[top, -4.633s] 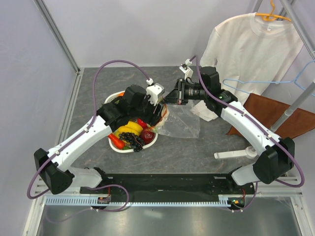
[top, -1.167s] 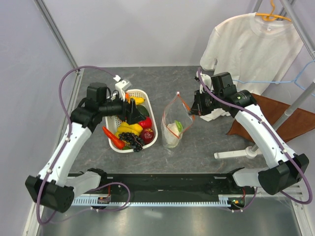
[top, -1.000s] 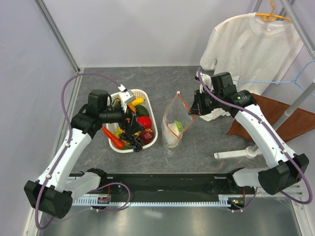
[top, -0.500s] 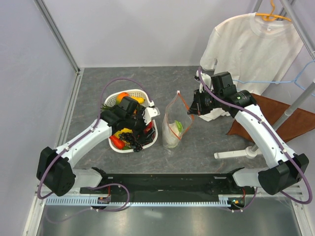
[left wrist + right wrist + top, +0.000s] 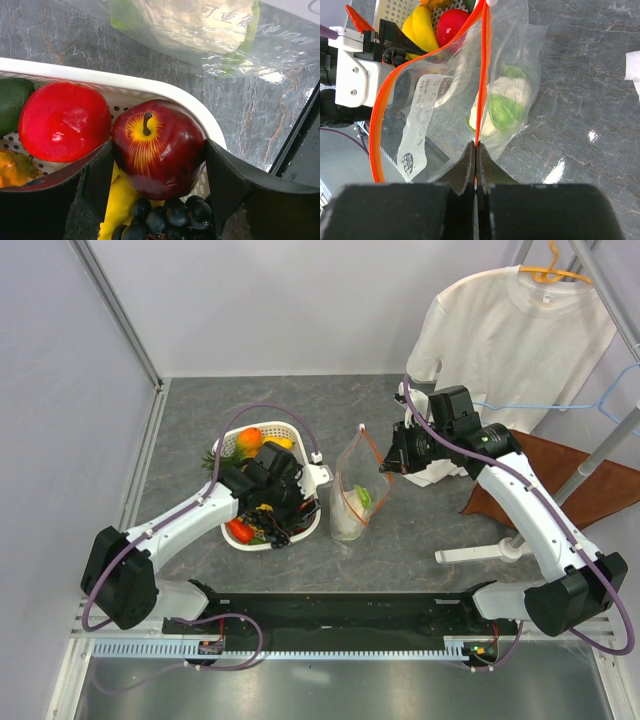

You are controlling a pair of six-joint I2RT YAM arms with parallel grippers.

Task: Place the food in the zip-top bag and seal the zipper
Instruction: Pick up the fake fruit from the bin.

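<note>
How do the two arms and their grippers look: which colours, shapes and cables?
The left arm and right arm are alike: white rounded link shells with bulky black joint housings, and a purple cable looping along each. The left gripper has broad black fingers; the right gripper has black ones too, tapering to thin tips. I can read no markings.

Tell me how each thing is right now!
bag, held upright, mouth open
zipper, unsealed
cabbage, inside the bag
apple, in the basket, gripped
left gripper, shut on the apple
right gripper, shut on the zipper
basket, part full
T-shirt, hanging
</note>
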